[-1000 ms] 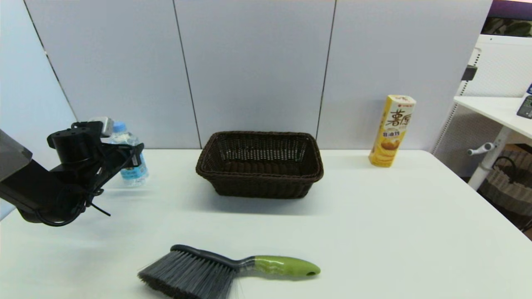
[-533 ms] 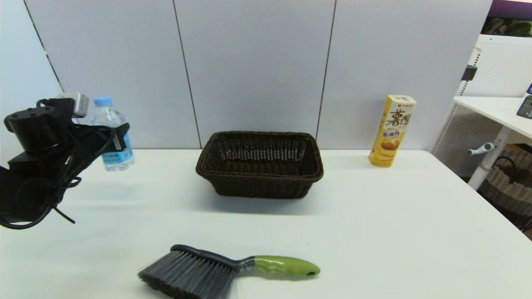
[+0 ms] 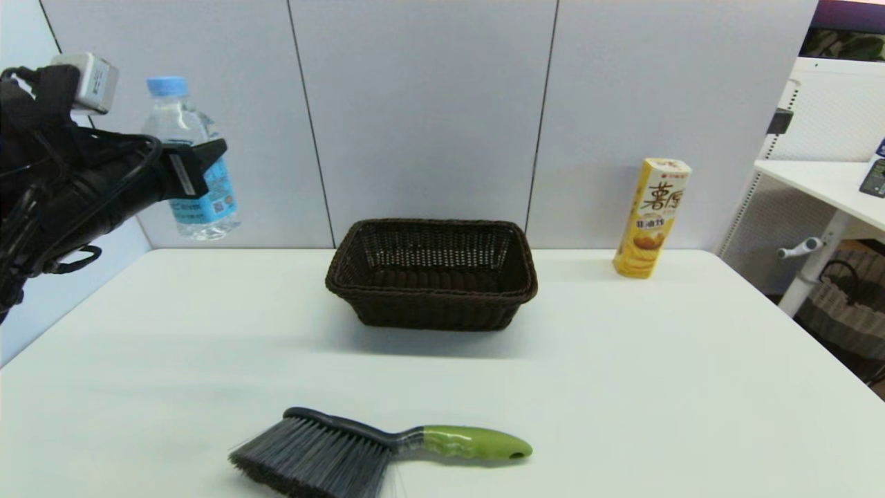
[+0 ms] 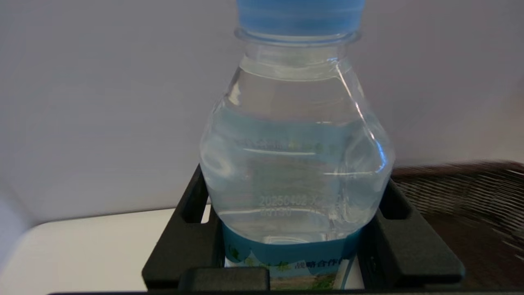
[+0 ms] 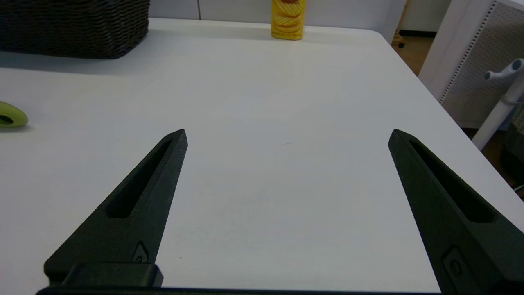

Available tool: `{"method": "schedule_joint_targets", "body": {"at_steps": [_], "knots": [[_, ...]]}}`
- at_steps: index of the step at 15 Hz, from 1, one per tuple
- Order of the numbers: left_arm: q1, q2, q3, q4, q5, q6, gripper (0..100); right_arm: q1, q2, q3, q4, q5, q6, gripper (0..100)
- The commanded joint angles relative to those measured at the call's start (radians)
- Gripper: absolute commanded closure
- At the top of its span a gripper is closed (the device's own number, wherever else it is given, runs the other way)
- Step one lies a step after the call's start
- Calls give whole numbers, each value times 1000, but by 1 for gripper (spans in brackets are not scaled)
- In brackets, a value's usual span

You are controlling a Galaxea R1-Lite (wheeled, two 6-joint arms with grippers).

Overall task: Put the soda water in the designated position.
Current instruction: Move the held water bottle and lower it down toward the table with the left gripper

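Clear plastic, blue-capped: your soda water hangs upright at the frame's upper left, well above the table, left gripper clamped around its label. Your right gripper hovers low, fingers spread wide.

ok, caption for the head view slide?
Left pincer holds the soda water upright above the table's far-left corner, beside the basket.

The right gripper hangs over the white surface, jaws wide apart. Far off stand a dark basket and a yellow box.
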Motion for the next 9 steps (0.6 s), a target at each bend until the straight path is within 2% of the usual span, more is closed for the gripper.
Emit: {"method": "schedule_joint_targets", "body": {"at_steps": [1, 6, 9], "knots": [[-131, -92, -37, 151, -350, -79, 100, 0, 1, 0, 0, 1, -1, 0], [-166, -29, -29, 166, -769, -52, 100, 0, 1, 0, 0, 1, -1, 0], [-163, 65, 46, 99, -874, 102, 100, 0, 1, 0, 0, 1, -1, 0]]}}
